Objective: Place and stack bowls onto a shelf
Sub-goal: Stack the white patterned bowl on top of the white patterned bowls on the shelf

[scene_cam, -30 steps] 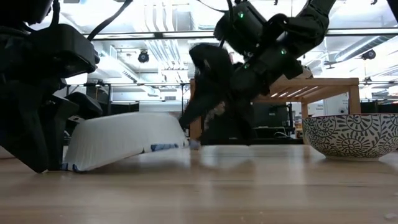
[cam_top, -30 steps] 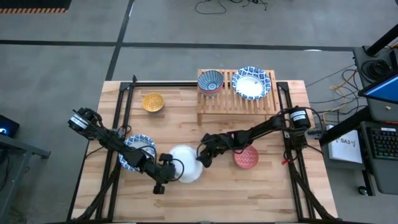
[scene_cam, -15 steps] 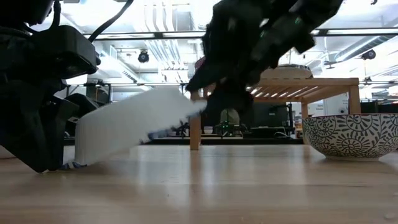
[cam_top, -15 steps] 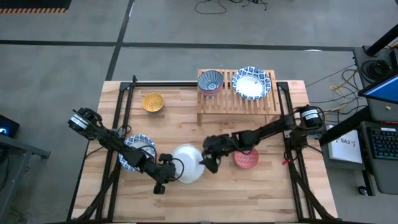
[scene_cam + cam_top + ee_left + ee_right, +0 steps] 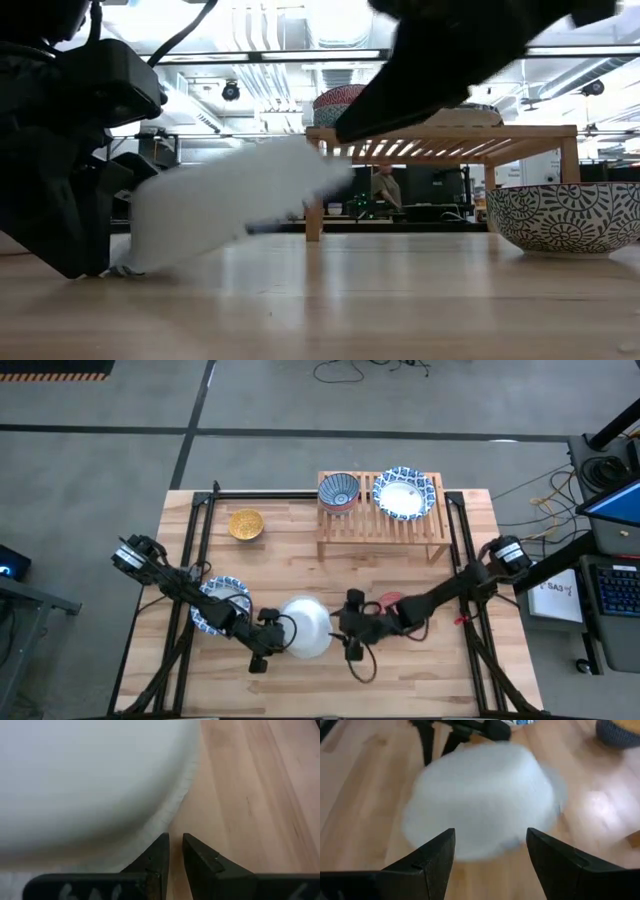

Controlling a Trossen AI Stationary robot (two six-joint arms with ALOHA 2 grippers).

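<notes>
A large white-looking bowl (image 5: 305, 627) sits tilted between both grippers: its left rim (image 5: 115, 266) is on the table and its right side is raised. My left gripper (image 5: 268, 643) is shut at that low rim. My right gripper (image 5: 348, 632) is open just right of the bowl, and the bowl (image 5: 480, 800) shows ahead of its spread fingers. The wooden shelf (image 5: 380, 525) carries a patterned blue bowl (image 5: 338, 490) and a large blue-and-white bowl (image 5: 405, 493). Another blue-and-white bowl (image 5: 225, 600) stands under the left arm. A red bowl (image 5: 388, 603) is half hidden by the right arm. My left gripper comes slanting steeply down from the table's left, its shut fingers (image 5: 160, 852) against the bowl's low left rim (image 5: 150, 827). Nothing shows between them. The bowl leans up from that rim. My right gripper stands by the raised side; I cannot tell whether it touches the bowl.
A yellow bowl (image 5: 246, 524) stands near the far left, beside the shelf. In the low view a patterned bowl (image 5: 565, 215) sits at the right. Black frame rails (image 5: 200, 540) run along both table sides. Bare wood lies along the near edge (image 5: 330, 690).
My right gripper has swung toward the table's near edge and a little right, coming round to the white bowl's right side. The bowl's right side has risen off the table, while its left rim has stayed down by my left gripper.
</notes>
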